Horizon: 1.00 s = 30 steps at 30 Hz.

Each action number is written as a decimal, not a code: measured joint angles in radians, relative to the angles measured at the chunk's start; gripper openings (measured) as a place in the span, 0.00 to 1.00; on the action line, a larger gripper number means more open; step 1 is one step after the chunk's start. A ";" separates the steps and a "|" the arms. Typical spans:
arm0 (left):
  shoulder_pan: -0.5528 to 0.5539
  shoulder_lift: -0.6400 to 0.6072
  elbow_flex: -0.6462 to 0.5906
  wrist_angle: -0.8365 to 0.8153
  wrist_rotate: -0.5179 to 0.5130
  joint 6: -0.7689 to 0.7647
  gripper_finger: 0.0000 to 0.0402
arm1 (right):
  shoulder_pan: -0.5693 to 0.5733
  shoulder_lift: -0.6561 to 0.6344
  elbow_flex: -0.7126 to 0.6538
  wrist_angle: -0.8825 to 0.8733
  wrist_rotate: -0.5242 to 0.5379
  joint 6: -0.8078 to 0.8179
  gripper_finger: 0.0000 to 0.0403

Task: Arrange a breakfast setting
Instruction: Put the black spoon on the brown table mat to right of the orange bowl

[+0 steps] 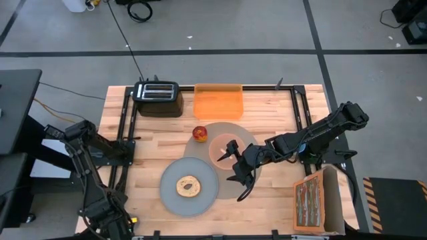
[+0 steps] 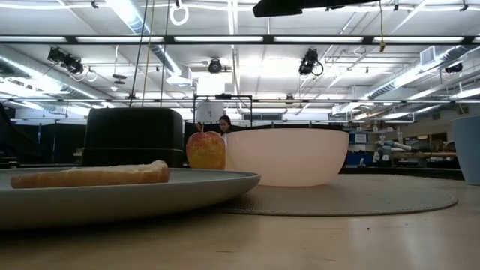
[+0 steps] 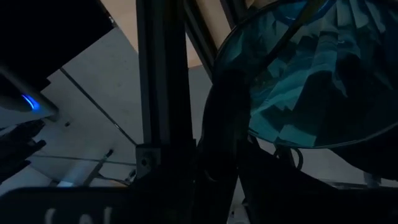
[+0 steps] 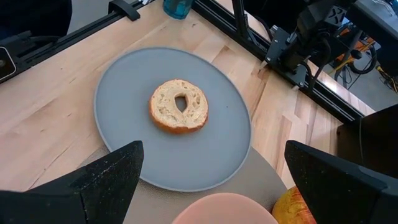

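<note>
While hovering over placemat (image 1: 230,157), right gripper (image 1: 241,175) spread wide, empty, beside pink bowl (image 1: 222,147); apple (image 1: 200,133) just past bowl. Bagel (image 1: 189,186) centred on grey plate (image 1: 189,186), overlapping mat edge. Left gripper (image 1: 110,217) at near left table corner, fingers unreadable, blue cup (image 3: 311,74) close against it

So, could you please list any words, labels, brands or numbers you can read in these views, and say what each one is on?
None can be read.
Toaster: no marking shows.
Upright box at the right table edge: a striped picture on its side, no text that can be made out.
Left wrist view: pale marks at the bottom edge, too dark and cut off to read.
Plate, bagel, bowl: plain.
</note>
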 joint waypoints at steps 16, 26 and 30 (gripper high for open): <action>0.038 -0.001 -0.001 -0.010 -0.027 0.005 0.17 | 0.000 0.000 0.000 0.000 0.002 -0.001 0.99; 0.042 -0.001 -0.001 -0.007 -0.026 0.026 0.04 | 0.000 0.000 0.000 0.000 0.002 -0.001 0.99; 0.042 -0.001 -0.001 -0.009 -0.016 0.032 0.02 | 0.000 0.000 0.000 0.000 0.003 -0.001 0.99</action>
